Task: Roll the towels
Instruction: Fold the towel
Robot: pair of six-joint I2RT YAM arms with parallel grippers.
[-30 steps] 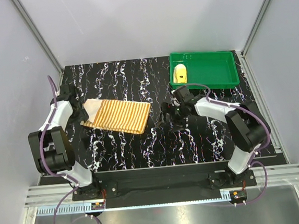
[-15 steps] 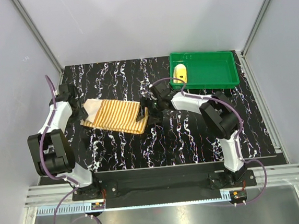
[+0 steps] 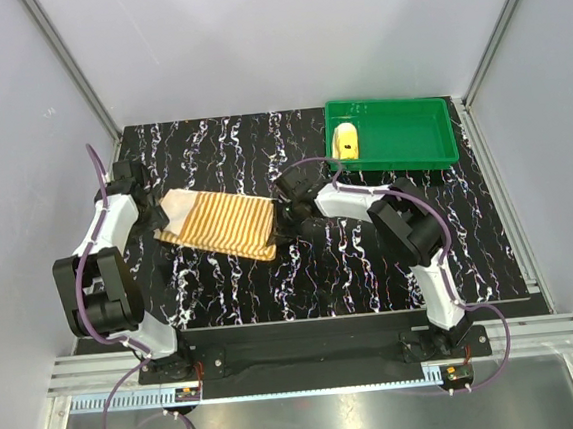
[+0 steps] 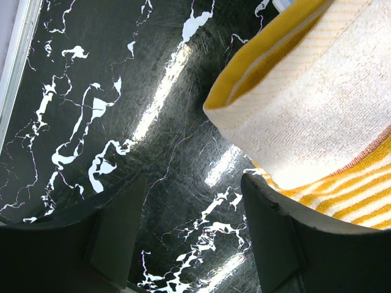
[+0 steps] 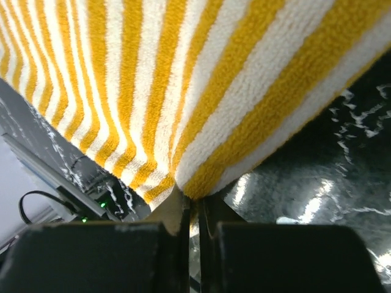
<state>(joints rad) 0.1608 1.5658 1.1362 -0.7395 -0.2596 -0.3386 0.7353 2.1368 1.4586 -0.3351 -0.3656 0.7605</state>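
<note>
Lying flat on bench (image 3: 391, 256) from above, striped towel (image 3: 222, 223) between left tool (image 3: 161, 217) and right tool (image 3: 279, 215), yellow object (image 3: 345, 142) in green tray (image 3: 410, 135), left wrist, left tool released beside towel, right wrist, right tool clenched on striped corner

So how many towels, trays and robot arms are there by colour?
Towels: 1 (striped towel)
Trays: 1 (green tray)
Arms: 2 (left arm, right arm)
Total: 4
</note>
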